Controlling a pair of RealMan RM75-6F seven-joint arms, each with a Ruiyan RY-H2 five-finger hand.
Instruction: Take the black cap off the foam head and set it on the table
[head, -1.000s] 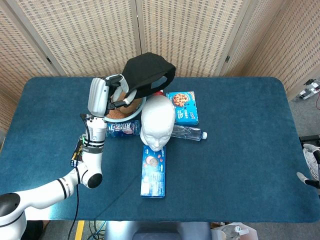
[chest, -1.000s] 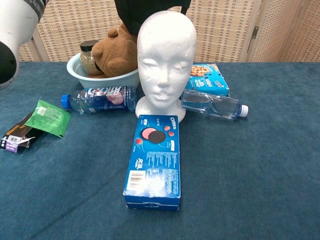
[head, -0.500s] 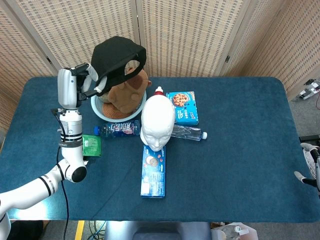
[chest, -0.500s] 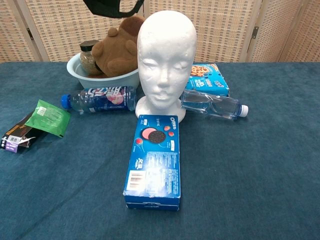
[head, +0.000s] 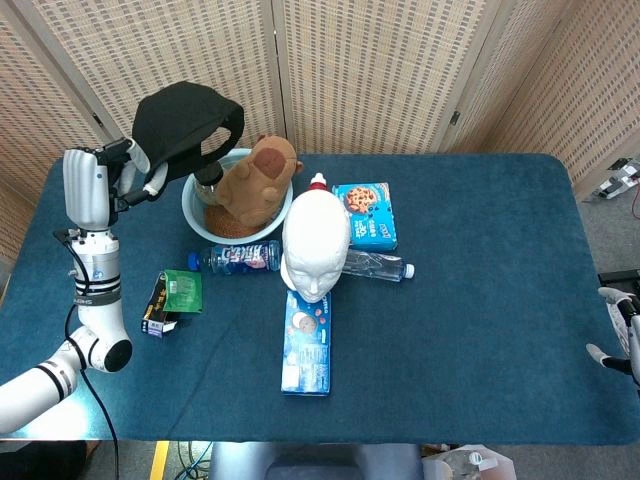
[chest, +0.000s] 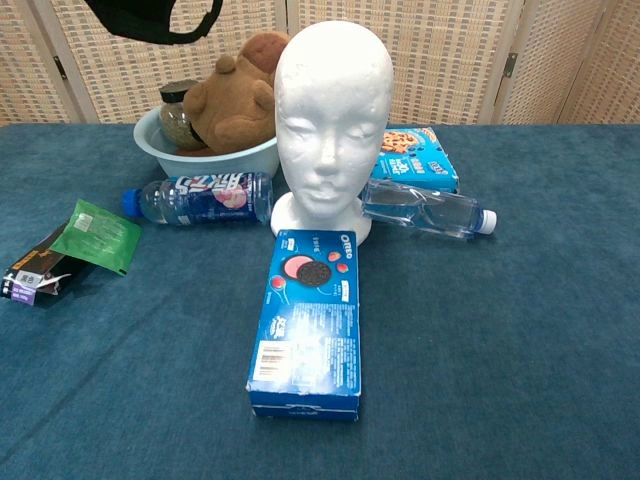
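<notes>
The black cap (head: 185, 125) hangs in the air at the back left, held by my left hand (head: 128, 170) high above the table. In the chest view only the cap's lower edge (chest: 155, 20) shows at the top left; the hand itself is out of that frame. The white foam head (head: 316, 240) stands bare at the table's middle, also plain in the chest view (chest: 332, 110). My right hand (head: 622, 335) shows only as a sliver at the far right edge of the head view, off the table; its fingers are too cut off to read.
A pale blue bowl (head: 196, 216) holds a brown teddy bear (head: 255, 180) and a jar. Around the head lie a blue drink bottle (head: 236, 258), a clear water bottle (head: 375, 266), an Oreo box (head: 306, 342), a cookie box (head: 365, 214) and a green packet (head: 182, 291).
My left arm has swung left and away from the foam head, carrying the black cap from above the head to the table's back left.
</notes>
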